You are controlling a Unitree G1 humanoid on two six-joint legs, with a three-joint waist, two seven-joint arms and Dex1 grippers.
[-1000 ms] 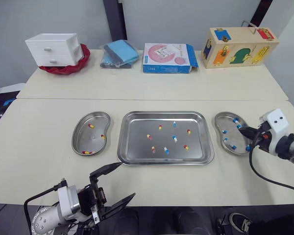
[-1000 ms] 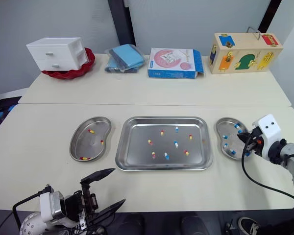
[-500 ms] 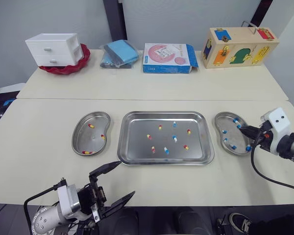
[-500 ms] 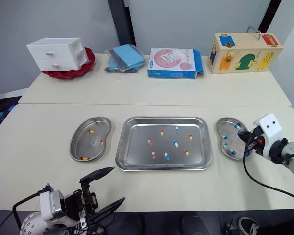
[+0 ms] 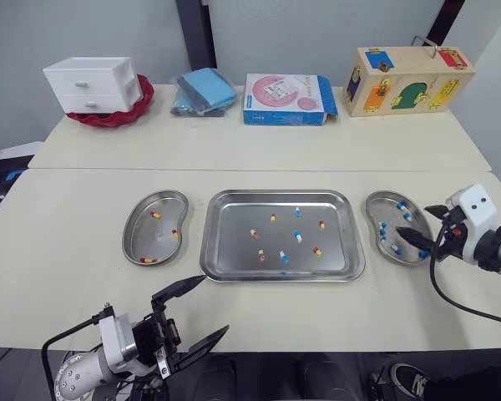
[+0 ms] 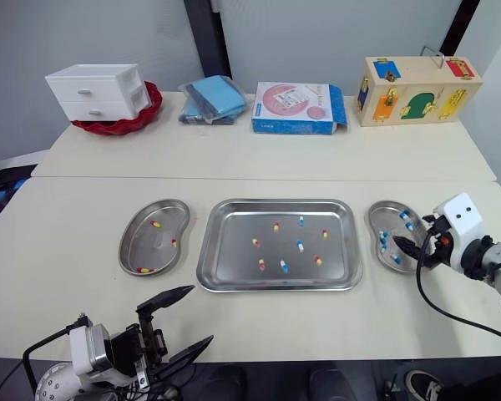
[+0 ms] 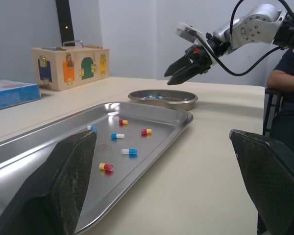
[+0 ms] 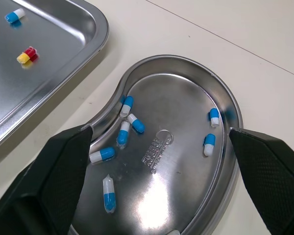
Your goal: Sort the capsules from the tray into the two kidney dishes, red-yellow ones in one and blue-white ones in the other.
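Right wrist view is showing the black-fingered right gripper [image 8: 160, 132] hanging wide open and empty over the steel kidney dish [image 8: 186, 110] of blue-white capsules [image 8: 123, 133]; sweeping low toward the steel tray [image 8: 59, 44] risks clipping the dish's rim.

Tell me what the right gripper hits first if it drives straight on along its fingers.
Most likely the bare floor of the right kidney dish, among the blue-white capsules lying in it. The open right gripper points down into that dish; its height above it is hard to judge.
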